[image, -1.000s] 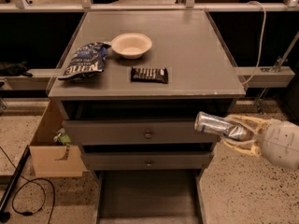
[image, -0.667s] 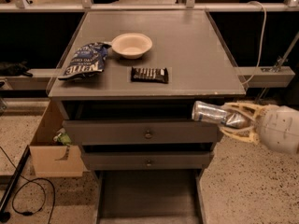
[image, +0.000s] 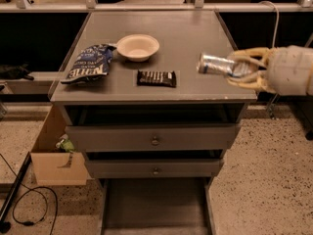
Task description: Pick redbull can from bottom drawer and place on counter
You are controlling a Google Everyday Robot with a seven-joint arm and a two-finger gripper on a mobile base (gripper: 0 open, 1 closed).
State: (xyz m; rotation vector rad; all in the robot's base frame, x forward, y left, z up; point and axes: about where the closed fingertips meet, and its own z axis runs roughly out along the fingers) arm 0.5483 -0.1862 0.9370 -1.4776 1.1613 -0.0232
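My gripper reaches in from the right and is shut on the redbull can, a slim silver can lying sideways in the fingers. The can hangs over the right front part of the counter; it does not touch the top. The bottom drawer is pulled out at the foot of the cabinet and its dark floor shows nothing inside.
On the counter lie a dark candy bar, a cream bowl and a blue chip bag. Two knobbed drawers sit slightly open. A cardboard box and cables are on the floor at left.
The gripper has lifted the can from beside the upper drawer front up to well above counter height, over the counter's right front corner.
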